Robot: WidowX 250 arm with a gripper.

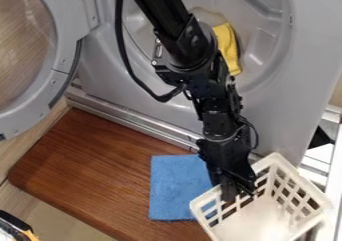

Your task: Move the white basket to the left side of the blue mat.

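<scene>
Taking the middle of the view as the clock's centre, the grey round door (63,67) hangs open at 10 o'clock. Near 7:30, a black, white and orange thing (17,229) is cut off by the view's corner. The brown wooden tabletop (93,170) begins with a rounded corner at 8 o'clock; its upper edge slants down to the right beside a metal rail (137,117), and its lower edge slants the same way. A broad stretch of wood grain lies at 9 o'clock from the mat, between it and that rounded corner.

The blue mat (170,185) lies flat at 6 o'clock, its left edge nearly straight. The black arm (190,50) comes down from 12 o'clock, passing in front of a yellow cloth (226,45) in the grey round opening at 1 o'clock. The tool (239,191) is at 5 o'clock, at the basket's upper-left side; I cannot tell whether it is open or closed, or grips the rim.

The white basket (308,184), also around 5 o'clock, has a squarish open mouth, slotted walls and a pale floor. Its left corner overlaps the mat, with blue showing through the slots, and its lower part runs out of view.
</scene>
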